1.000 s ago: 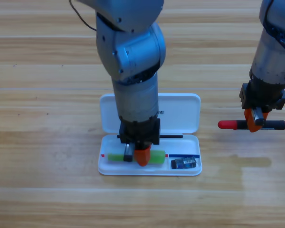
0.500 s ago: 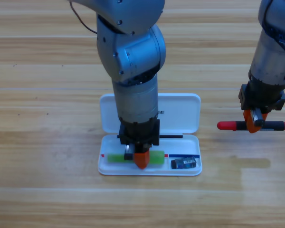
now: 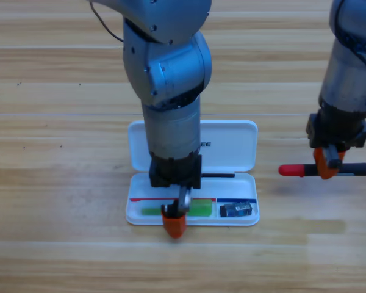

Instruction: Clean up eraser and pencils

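A wooden table point(image 3: 61, 91) of pale, straight-grained planks is filling the whole view. Two grey metal arms are coming in from twelve o'clock, one on each side. The left arm point(image 3: 168, 79), thick and rounded, is reaching down over the middle, hiding part of the lid of one white plastic case point(image 3: 232, 146), a rounded rectangle lying open with its shallow tray at six o'clock of the lid.

The left gripper point(image 3: 174, 221) is hanging over the tray's front rim; its orange jaws are standing released, holding nothing. Just at twelve o'clock of its tip, one of the two pencils, the thick green pencil point(image 3: 201, 209), is lying flat in the tray's long left compartment, apart from the jaws.

The right gripper point(image 3: 327, 168) is at three o'clock of the case, well apart from it, its jaws clenched around the middle of the slim black pencil point(image 3: 354, 169), whose red cap is pointing toward nine o'clock, held level above the table.

One eraser point(image 3: 238, 209), a small dark block with a bluish label, is sitting in the tray's right compartment.
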Action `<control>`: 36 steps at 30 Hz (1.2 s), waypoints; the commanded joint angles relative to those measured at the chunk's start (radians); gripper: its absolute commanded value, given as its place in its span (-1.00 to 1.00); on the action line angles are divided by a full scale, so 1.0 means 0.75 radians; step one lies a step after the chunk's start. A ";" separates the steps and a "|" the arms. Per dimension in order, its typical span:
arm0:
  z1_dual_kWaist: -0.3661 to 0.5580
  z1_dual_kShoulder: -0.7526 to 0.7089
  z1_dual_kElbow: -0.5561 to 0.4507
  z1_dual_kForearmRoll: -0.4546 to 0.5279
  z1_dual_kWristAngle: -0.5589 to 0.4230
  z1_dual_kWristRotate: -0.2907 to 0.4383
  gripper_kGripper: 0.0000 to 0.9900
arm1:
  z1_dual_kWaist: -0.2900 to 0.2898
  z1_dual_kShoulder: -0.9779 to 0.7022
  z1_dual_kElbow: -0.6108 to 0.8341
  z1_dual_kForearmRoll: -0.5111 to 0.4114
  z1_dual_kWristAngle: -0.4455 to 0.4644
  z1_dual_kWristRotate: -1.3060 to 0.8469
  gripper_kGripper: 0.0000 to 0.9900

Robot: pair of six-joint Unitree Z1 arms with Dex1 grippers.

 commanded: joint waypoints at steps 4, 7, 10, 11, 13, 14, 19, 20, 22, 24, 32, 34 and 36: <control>-0.002 -0.290 -0.217 0.311 0.021 -0.018 1.00 | 0.220 0.034 -0.179 0.077 0.034 0.094 -1.00; 0.065 -0.436 -0.243 0.368 0.019 0.011 1.00 | 0.255 0.126 -0.295 0.098 0.034 0.124 -1.00; 0.175 -0.569 -0.198 0.374 0.005 0.054 1.00 | 0.285 0.233 -0.426 0.126 0.034 0.153 -1.00; 0.218 -0.599 -0.180 0.374 -0.004 0.066 1.00 | 0.292 0.267 -0.469 0.134 0.034 0.159 -1.00; 0.306 -0.646 -0.135 0.372 -0.024 0.101 1.00 | 0.306 0.323 -0.530 0.134 0.034 0.169 -1.00; 0.347 -0.669 -0.112 0.370 -0.034 0.117 1.00 | 0.314 0.345 -0.557 0.136 0.034 0.176 -1.00; 0.488 -0.740 -0.004 0.345 -0.061 0.162 1.00 | 0.339 0.435 -0.649 0.136 0.034 0.190 -1.00; 0.507 -0.753 0.023 0.333 -0.067 0.166 1.00 | 0.341 0.449 -0.661 0.136 0.034 0.192 -1.00; 0.537 -0.769 0.059 0.311 -0.088 0.168 1.00 | 0.341 0.472 -0.680 0.136 0.032 0.196 -1.00; 0.548 -0.781 0.092 0.290 -0.096 0.170 1.00 | 0.343 0.484 -0.686 0.136 0.032 0.198 -1.00; 0.548 -0.810 0.168 0.255 -0.106 0.170 1.00 | 0.343 0.517 -0.715 0.136 0.026 0.208 -1.00; 0.548 -0.814 0.192 0.243 -0.106 0.170 1.00 | 0.345 0.519 -0.719 0.136 0.026 0.210 -1.00; 0.548 -0.820 0.219 0.227 -0.106 0.170 1.00 | 0.347 0.521 -0.721 0.136 0.026 0.210 -1.00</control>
